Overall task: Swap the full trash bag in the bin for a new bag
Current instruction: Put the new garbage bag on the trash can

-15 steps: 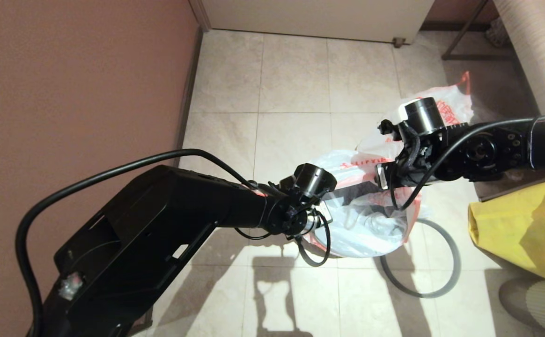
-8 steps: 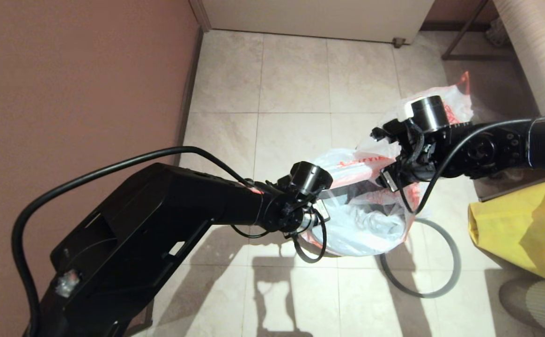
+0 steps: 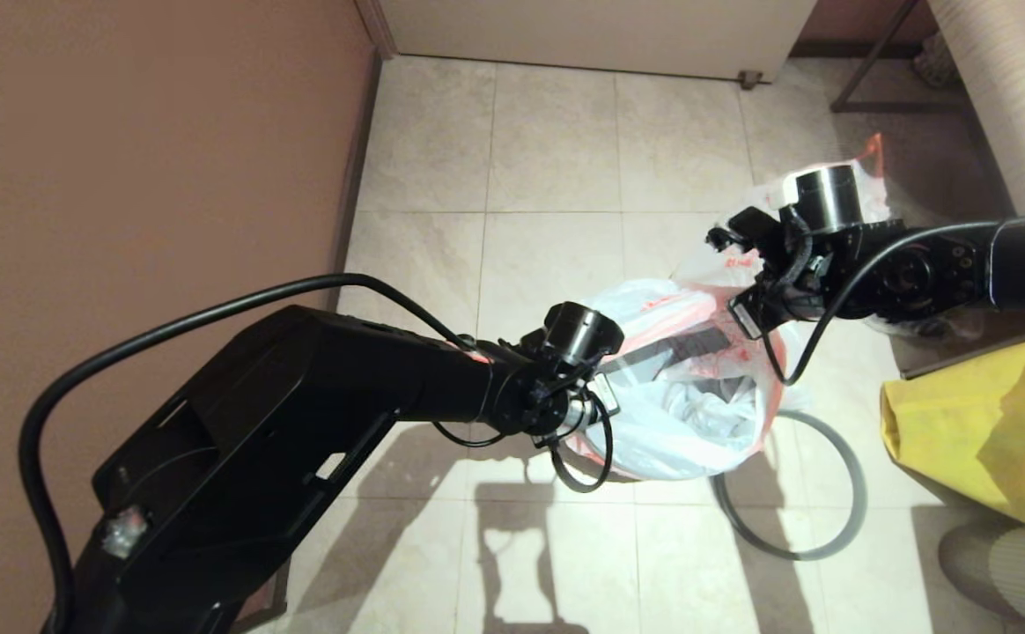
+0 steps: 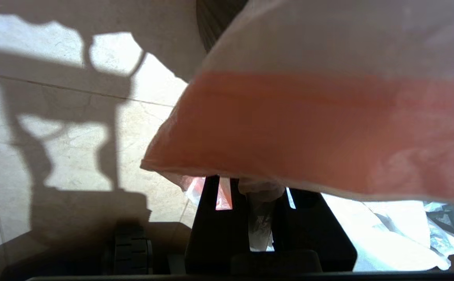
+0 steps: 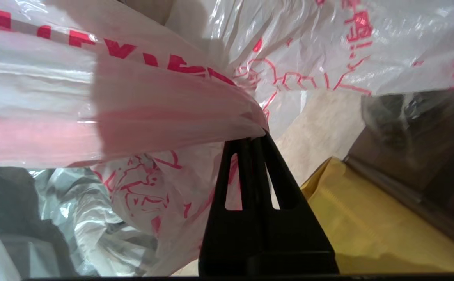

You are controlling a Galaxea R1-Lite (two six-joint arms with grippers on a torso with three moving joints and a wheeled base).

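The new bag [image 3: 697, 423], thin white plastic with red print, hangs open between both grippers over the bin. That bag covers the bin, and only a dark strip of the bin [image 3: 684, 342] shows inside the bag's mouth. My left gripper [image 3: 605, 387] [image 4: 260, 183] is shut on the bag's near-left edge. My right gripper [image 3: 741, 313] [image 5: 256, 138] is shut on the red-edged rim at the far right. The full trash bag [image 3: 872, 180] [image 5: 328, 47] lies on the floor behind the right arm, partly hidden.
The bin's grey ring rim [image 3: 847, 467] lies on the tiles to the right of the bag. A big yellow bag [image 3: 979, 423] stands at the right edge. A brown wall [image 3: 143, 176] runs along the left, with open tiled floor beyond the bag.
The right gripper has shut on the bag's rim and moved back and to the right, stretching the mouth wider. The left arm has barely moved.
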